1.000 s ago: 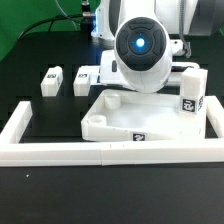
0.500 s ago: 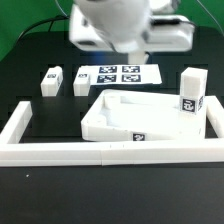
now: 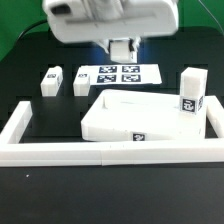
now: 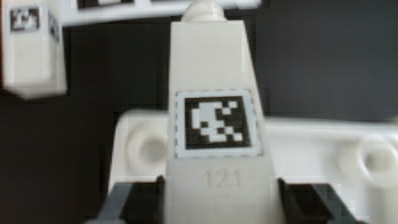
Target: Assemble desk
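The white tray-like desk top (image 3: 140,116) lies inside the low border wall, and part of it with a round corner socket (image 4: 146,150) shows in the wrist view. My gripper (image 4: 219,203) is shut on a white square leg (image 4: 217,100) with a black-and-white tag, dark fingers (image 4: 153,200) pressing both its sides. In the exterior view the gripper (image 3: 121,48) hangs high above the table behind the desk top. Two loose legs (image 3: 50,80) (image 3: 84,80) lie at the exterior view's left. A third leg (image 3: 190,92) stands upright at the right.
The long low white U-shaped wall (image 3: 100,152) borders the work area on three sides. The marker board (image 3: 120,74) lies flat behind the desk top. Another leg (image 4: 29,52) shows in the wrist view, beside the held one.
The arm has risen from low over the desk top's far side and shifted toward the exterior view's left. The marker board, covered before, now shows in full.
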